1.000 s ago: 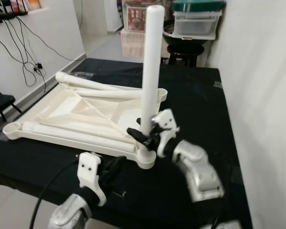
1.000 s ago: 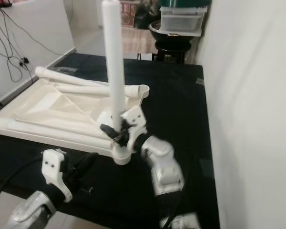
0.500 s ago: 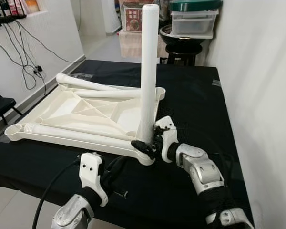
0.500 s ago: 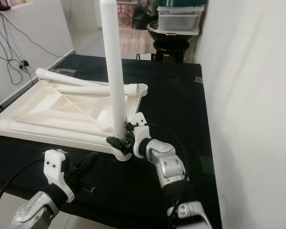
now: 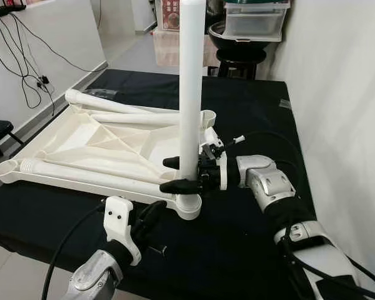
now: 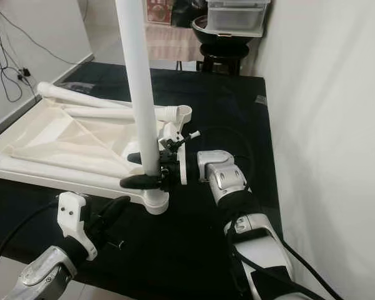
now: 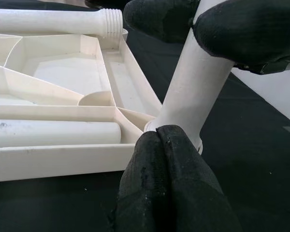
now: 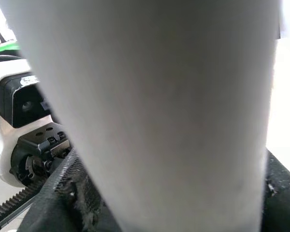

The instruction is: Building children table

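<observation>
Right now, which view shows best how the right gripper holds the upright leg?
The left eye view: the right gripper has one finger on each side of the leg, just above its socket. The right wrist view gives the leg as a blur; the left wrist view catches the fingers partly.

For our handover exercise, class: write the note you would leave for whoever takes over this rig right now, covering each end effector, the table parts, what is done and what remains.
Right end effector: fingers either side of the upright white leg, low down near its socket.
Left end effector: shut, empty, close in front of the tabletop's near corner socket.
Tabletop lies upside down on the black cloth. One leg stands upright in the near corner socket. Loose legs lie on the underside, along its near and far edges.
Done: first leg placed; whether it is fully tight cannot be told.
Left: fit the remaining legs, then turn the table over.
</observation>
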